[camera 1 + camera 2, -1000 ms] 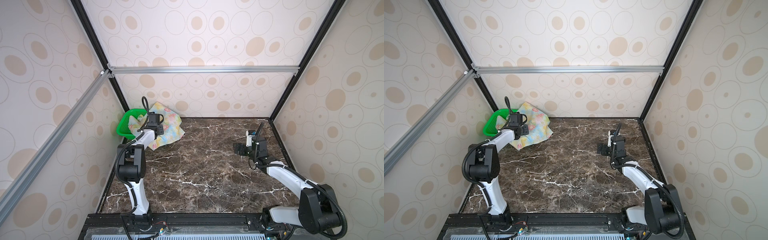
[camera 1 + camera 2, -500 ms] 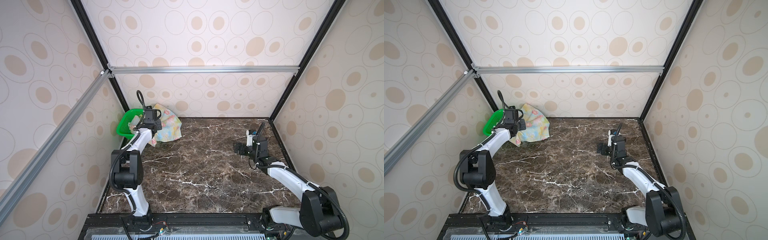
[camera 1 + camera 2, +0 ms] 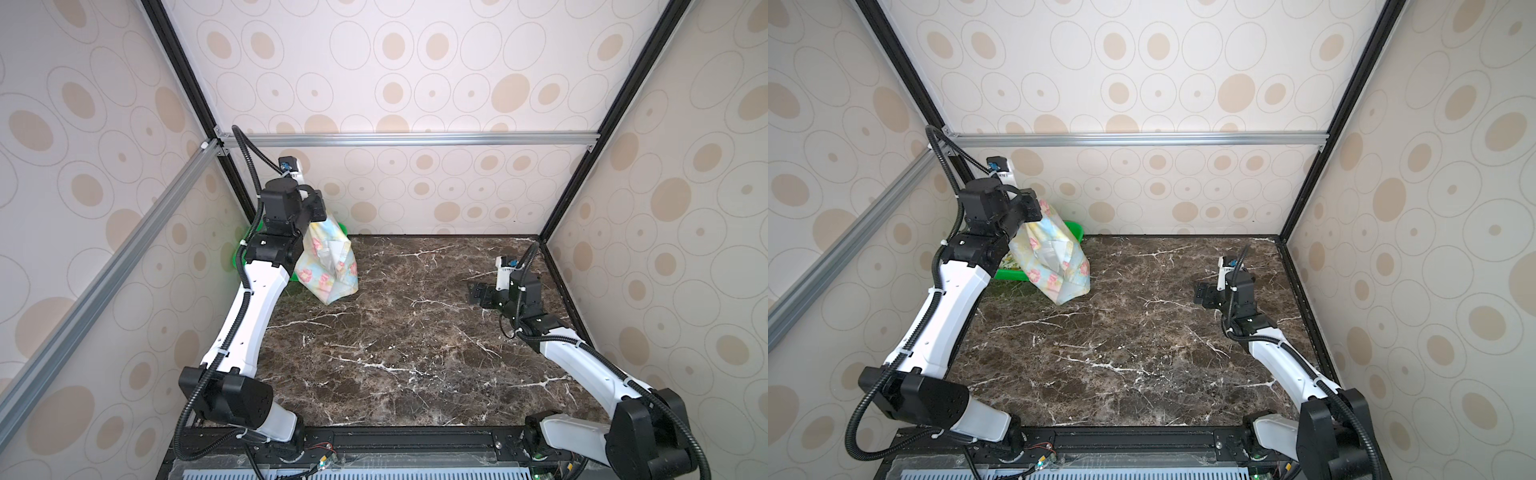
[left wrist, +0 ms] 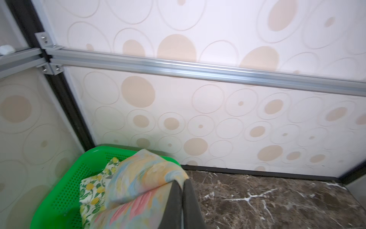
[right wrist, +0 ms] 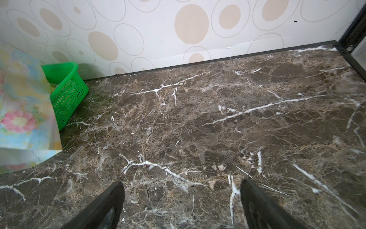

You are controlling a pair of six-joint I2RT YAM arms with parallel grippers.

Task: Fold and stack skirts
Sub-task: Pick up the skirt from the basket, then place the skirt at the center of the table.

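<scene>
Left gripper (image 4: 181, 184) clamps the pastel blue-yellow flowered cloth skirt (image 3: 328, 266) by the green perforated plastic basket (image 4: 65, 178) — right gripper (image 5: 182, 183) fingers wide apart.

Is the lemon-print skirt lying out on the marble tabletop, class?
No: the left wrist view shows the lemon-print skirt lying inside the green basket.
</scene>
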